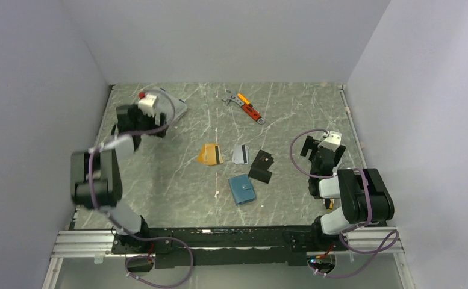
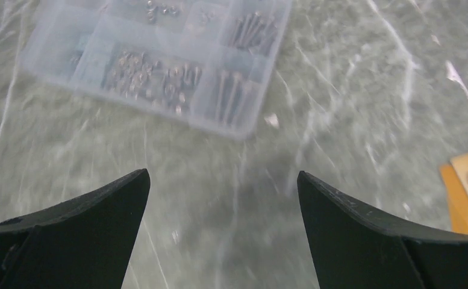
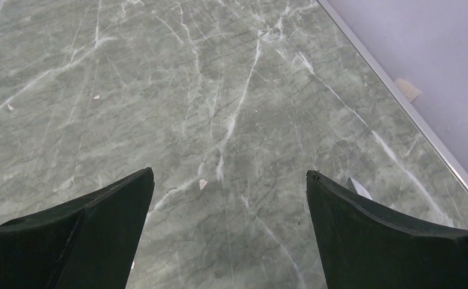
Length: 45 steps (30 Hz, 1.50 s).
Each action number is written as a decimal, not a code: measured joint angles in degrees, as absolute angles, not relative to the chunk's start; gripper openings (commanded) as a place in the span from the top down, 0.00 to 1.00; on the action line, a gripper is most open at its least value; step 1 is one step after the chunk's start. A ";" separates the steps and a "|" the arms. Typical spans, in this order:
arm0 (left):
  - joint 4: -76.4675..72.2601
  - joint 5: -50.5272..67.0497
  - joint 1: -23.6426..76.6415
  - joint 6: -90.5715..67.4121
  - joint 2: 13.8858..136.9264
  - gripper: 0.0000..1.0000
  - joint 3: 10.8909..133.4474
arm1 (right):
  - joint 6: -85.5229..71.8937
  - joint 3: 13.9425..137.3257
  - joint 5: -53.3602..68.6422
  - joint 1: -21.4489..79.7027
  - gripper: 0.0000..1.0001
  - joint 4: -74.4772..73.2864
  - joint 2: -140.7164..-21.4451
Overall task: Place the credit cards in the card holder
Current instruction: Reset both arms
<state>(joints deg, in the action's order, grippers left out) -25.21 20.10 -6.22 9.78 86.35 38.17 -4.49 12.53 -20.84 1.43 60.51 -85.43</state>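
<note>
Blue card holder (image 1: 242,189) lying closed and flat near the middle of the surface (image 1: 177,180), taken here as landmark. Just beyond it, in a loose row, lie an orange card (image 1: 209,154), a silver card (image 1: 239,154) and a dark card (image 1: 262,159), the last resting partly on a black wallet-like piece (image 1: 259,175); all cards are outside the holder, spread apart, presumably so each can be picked singly. The left end effector (image 2: 222,180), fingers spread and empty, hangs well to the holder's far left beside a clear parts box (image 2: 159,54). The right end effector (image 3: 228,180), likewise spread and empty, hangs over bare surface to the holder's right
</note>
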 measured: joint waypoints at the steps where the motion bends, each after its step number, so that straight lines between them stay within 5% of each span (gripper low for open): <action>1: -18.20 21.08 -6.17 11.77 91.44 0.01 45.98 | -4.49 12.56 -20.82 1.43 0.00 60.51 -85.38; 4: 1.54 27.88 -6.24 19.97 108.84 0.01 70.65 | -4.49 12.56 -20.71 1.43 0.00 60.51 -85.38; 7: 17.54 39.40 -7.07 34.30 114.41 0.01 80.93 | -4.49 12.56 -20.64 1.43 0.00 60.51 -85.38; 14: 24.67 50.15 -5.93 39.42 98.15 0.01 61.49 | -4.49 12.58 -20.62 1.43 0.00 60.51 -85.38; 25: 6.26 53.08 -7.22 32.69 80.20 0.01 41.34 | -4.49 12.58 -20.58 1.43 0.00 60.51 -85.38; 32: -21.96 33.58 -5.30 21.74 68.99 0.00 19.46 | -4.49 12.58 -20.58 1.43 0.00 60.51 -85.38; 39: -31.11 16.14 -4.12 11.18 69.95 0.01 19.22 | -4.49 12.58 -20.58 1.43 0.00 60.51 -85.38; 45: -53.87 7.03 -3.09 7.64 68.20 0.01 7.09 | -4.49 12.58 -20.58 1.43 0.00 60.51 -85.38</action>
